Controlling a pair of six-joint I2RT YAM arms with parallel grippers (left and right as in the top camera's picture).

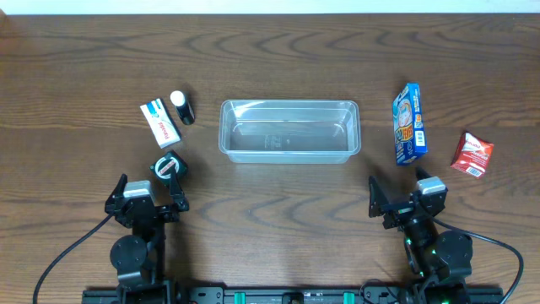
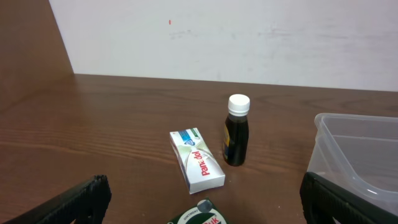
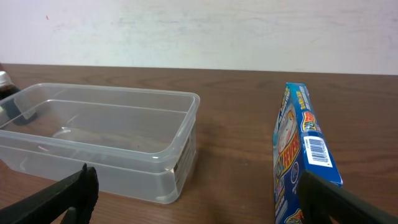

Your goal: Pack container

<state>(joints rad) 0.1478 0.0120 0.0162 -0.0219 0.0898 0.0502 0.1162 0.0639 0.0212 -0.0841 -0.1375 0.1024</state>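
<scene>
The left gripper (image 1: 148,187) is spread wide and empty, and the right gripper (image 1: 398,198) is likewise wide apart, gripping nothing. The clear rectangular plastic container (image 1: 290,104) sits beyond and between them, mid-way across the brown wooden table (image 1: 278,219), apart from both. A blue cardboard box (image 1: 409,124) stands just ahead of the right gripper.

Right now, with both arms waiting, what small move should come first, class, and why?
Probably ease the open left gripper forward to the small round item. It lies just ahead of the fingers, nearer than any other item, and the container is empty, so nothing is packed yet.
</scene>
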